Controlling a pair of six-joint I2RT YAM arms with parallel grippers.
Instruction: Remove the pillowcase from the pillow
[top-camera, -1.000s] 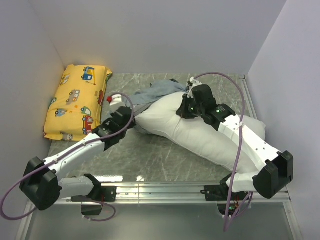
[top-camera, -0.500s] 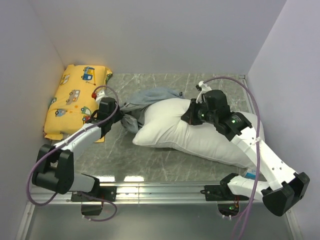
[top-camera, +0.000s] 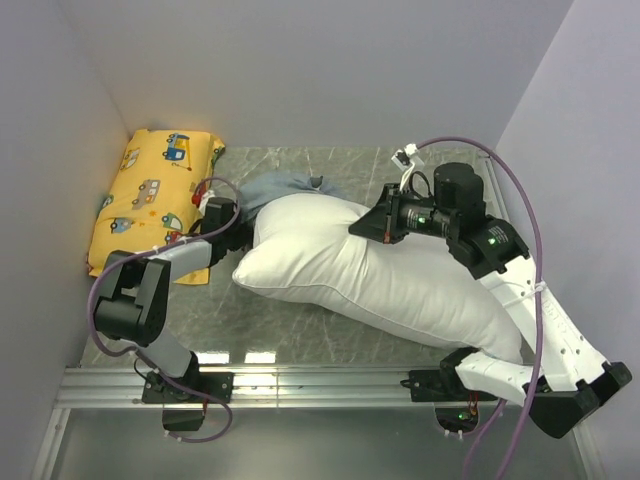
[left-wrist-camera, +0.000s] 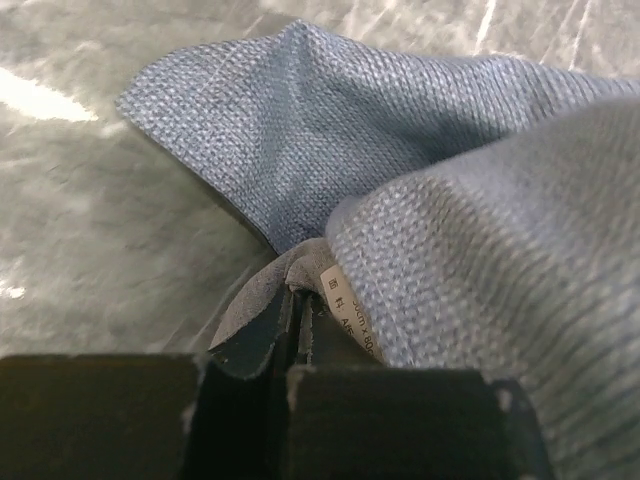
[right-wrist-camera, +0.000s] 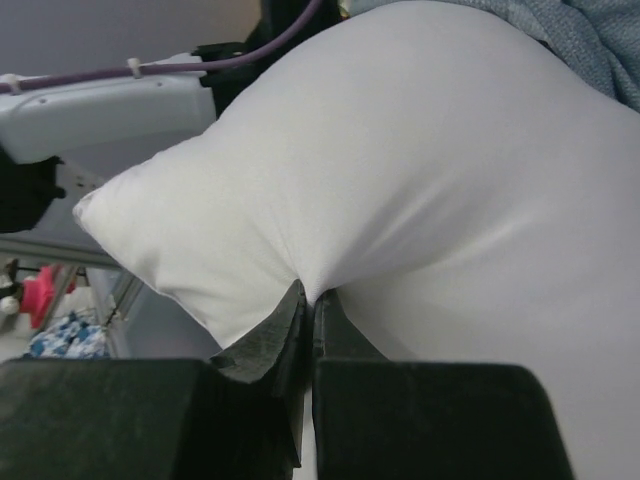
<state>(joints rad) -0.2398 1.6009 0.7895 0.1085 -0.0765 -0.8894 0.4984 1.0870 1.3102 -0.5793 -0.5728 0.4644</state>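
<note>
This one's a robot lab cell, folks: plain pale walls (top-camera: 320, 70) boxing in a grey marbled worktop (top-camera: 330, 335), white arms (top-camera: 545, 320) bolted to an aluminium rail (top-camera: 330, 378) along its near edge, purple cables (top-camera: 455, 140) looping overhead

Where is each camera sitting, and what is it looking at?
Top external: high behind the arms, looking down at the table, white pillow, grey pillowcase and yellow pillow; both arms show.
Left wrist: on the left arm, looking along the left tool, shut on pillowcase fabric.
Right wrist: on the right arm, looking along the right tool, shut on the pillow.
Shared: top and right wrist both show pillow and pillowcase.
</note>
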